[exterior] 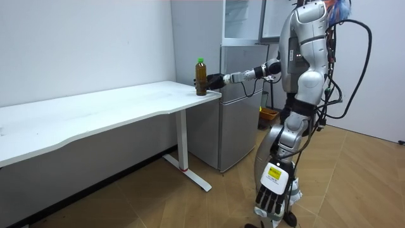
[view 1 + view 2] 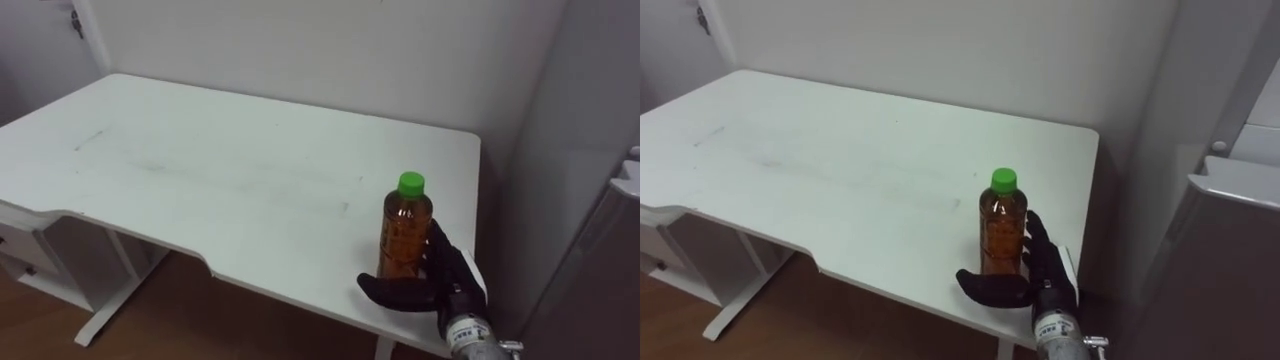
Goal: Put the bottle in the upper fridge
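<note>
Where the right hand sits: low and right of centre in the left eye view, the right hand (image 2: 438, 287) is cupped open beside the lower part of the bottle. The thumb lies across the front and the fingers run up the back right side.
Bottle: the bottle (image 2: 405, 235) stands upright with its base on the table. It holds brown liquid and has a green cap (image 2: 410, 183).
Table: the white table (image 2: 220, 170) takes up the left and middle of the frame. The bottle stands near its lower right corner, close to the edge.
Fridge: the grey fridge (image 1: 239, 120) stands in the middle of the room view, just past the table's end. Its upper compartment, at top centre, looks open.
Left hand: the left hand (image 1: 271, 193) hangs at the bottom of the room view, right of centre, fingers loose and empty.
Doing it well: the open hand is low on a tall bottle, so it needs to close firmly before the lift. Lifting straight up and keeping the cap upright should stop it tipping on the way to the upper shelf.
Hard to make out: how near the palm is to the bottle is unclear, since the bottle hides the palm. The fridge's upper part is cut off at the top of the frame.
</note>
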You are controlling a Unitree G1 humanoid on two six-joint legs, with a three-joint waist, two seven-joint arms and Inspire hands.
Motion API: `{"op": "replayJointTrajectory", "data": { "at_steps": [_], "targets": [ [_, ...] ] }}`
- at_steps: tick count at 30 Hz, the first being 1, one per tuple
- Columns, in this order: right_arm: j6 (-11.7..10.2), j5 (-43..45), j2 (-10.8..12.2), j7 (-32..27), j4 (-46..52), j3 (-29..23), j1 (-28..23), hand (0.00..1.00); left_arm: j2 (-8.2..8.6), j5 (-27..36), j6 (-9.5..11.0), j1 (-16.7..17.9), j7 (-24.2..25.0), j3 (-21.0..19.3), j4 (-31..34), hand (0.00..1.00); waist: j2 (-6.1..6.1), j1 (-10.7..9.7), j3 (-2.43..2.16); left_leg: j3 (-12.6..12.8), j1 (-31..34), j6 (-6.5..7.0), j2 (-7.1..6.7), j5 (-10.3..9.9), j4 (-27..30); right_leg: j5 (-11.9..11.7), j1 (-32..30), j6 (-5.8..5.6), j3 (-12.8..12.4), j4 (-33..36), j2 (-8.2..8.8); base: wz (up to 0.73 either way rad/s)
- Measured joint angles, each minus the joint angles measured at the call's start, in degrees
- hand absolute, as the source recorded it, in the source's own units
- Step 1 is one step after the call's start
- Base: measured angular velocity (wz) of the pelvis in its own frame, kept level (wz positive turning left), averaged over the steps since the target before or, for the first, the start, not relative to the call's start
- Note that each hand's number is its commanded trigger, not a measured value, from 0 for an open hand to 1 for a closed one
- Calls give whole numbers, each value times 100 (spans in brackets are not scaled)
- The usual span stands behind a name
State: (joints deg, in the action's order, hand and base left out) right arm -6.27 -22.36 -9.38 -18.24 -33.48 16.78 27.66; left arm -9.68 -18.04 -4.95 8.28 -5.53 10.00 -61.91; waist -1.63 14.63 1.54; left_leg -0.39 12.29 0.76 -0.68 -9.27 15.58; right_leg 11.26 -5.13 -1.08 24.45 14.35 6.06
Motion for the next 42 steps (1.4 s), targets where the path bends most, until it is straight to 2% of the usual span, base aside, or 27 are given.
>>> {"op": "replayJointTrajectory", "data": {
  "at_steps": [9, 18, 32, 42],
  "targets": [
    [-7, -199, -18, -40, -79, -6, 54, 0, 0, -4, -12, -128, -58, 42, -4, 0, -5, -4, -3, -10, -2, 5, -6, 10, 9, 0, 14, 0, 45, 0, 16, 0],
    [-13, -212, -21, -38, -103, -6, 54, 0, 1, 60, -96, -120, -60, 49, -7, 0, 0, -1, -1, -34, -13, 2, -8, 26, 10, -1, 32, 0, 93, 18, 22, 0],
    [-4, -193, -10, -61, -101, -6, 62, 0, 1, 73, -98, -107, -60, 40, 0, 0, 3, 5, -4, -34, -13, 3, -9, 27, 8, -1, 27, 1, 80, 36, 25, 0],
    [20, -172, -5, -50, -99, -7, 450, 0, 1, 174, -85, -100, -51, 36, -2, 0, -3, 7, -4, -19, -72, 20, -12, 40, 14, 5, 28, -8, 74, 137, 75, 0]
  ]
}}
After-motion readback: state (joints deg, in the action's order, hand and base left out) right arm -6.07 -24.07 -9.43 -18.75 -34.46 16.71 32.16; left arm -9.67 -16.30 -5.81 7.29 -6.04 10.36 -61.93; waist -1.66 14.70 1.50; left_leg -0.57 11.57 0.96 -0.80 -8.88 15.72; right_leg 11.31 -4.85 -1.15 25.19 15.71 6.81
